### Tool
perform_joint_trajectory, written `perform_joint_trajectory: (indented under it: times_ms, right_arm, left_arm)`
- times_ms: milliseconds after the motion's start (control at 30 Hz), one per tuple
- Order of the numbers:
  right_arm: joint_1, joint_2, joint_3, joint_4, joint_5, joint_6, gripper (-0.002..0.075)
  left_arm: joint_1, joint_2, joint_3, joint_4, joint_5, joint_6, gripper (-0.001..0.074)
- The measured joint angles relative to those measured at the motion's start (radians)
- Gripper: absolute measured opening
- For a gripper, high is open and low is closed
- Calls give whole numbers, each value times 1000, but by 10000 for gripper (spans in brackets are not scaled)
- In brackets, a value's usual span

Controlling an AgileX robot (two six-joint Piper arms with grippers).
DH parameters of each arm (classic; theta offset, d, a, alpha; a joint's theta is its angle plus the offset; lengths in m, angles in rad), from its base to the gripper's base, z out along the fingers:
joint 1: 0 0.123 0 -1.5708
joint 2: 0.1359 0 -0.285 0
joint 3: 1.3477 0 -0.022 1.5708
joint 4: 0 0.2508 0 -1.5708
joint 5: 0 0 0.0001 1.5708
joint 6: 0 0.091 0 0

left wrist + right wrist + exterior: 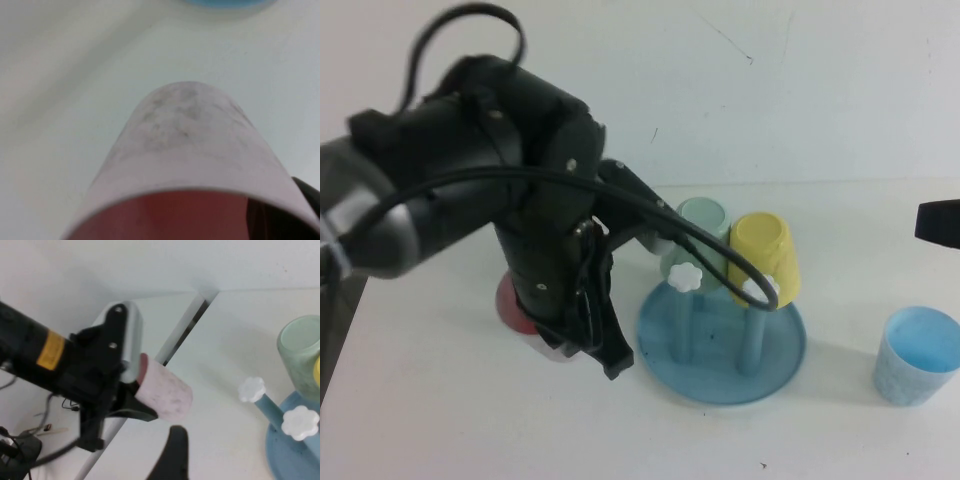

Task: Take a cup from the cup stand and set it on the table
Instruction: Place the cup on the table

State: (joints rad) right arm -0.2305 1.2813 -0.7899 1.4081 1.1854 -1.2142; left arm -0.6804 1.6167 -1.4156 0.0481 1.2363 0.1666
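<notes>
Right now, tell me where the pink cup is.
In the high view the pink cup is off the cup stand, held in the left hand just left of it, above the table.
</notes>
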Motion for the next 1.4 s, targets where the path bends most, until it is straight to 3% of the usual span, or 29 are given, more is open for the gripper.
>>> perform_joint_trajectory:
  times_ms: [300, 533, 633, 800, 933, 1133, 1233, 1400]
  right_arm:
    - [0, 0, 0, -6, 0, 2, 689]
    - [0, 0, 0, -10, 0, 2, 688]
    - [0, 0, 0, -10, 0, 2, 688]
    - [0, 0, 0, -12, 0, 2, 688]
    - [0, 0, 0, -12, 0, 2, 688]
    - [0, 0, 0, -14, 0, 12, 688]
    - [0, 0, 0, -17, 0, 23, 688]
    - [0, -2, 0, -29, 0, 27, 643]
  left_arm:
    - [0, 257, 0, 74, -20, 13, 11]
    - [0, 313, 0, 46, -26, 23, 29]
    - [0, 313, -2, 20, -26, 38, 114]
    - [0, 313, -6, 16, -26, 40, 390]
    - [0, 280, -19, 18, -26, 27, 470]
    - [0, 131, -37, 0, -26, 6, 405]
    - [0, 37, -41, -48, -22, 5, 310]
    - [0, -149, -41, -118, -9, -2, 57]
